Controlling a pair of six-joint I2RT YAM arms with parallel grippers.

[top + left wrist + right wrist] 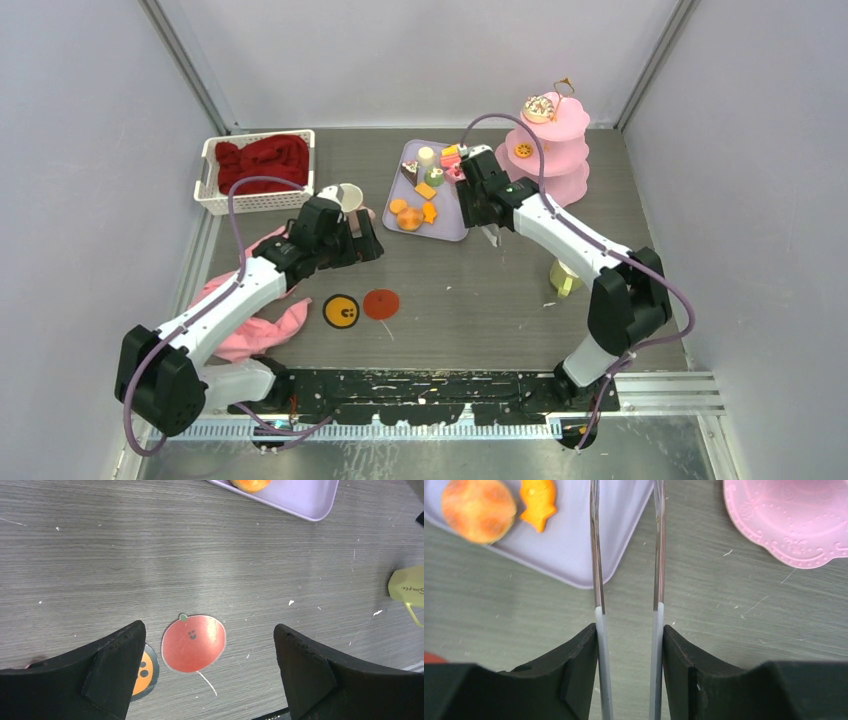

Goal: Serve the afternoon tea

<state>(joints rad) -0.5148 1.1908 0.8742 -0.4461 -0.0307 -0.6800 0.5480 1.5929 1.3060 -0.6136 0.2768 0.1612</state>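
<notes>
The right claw point(629, 635) pinches long metal tweezers point(596, 570) over the grey table point(704, 605), beside the lilac plastic tray point(452, 226) where small toy cakes and fruit pieces point(425, 190) lie. The left claw point(207, 630) hangs spread wide above a round red coaster with a face point(193, 642).

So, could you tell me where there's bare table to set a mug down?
Widest bare patch: mid-table, between the lilac tray, red sticker and yellow-green mug. Crowded: the tray itself and, at left, the pink cloth.
</notes>
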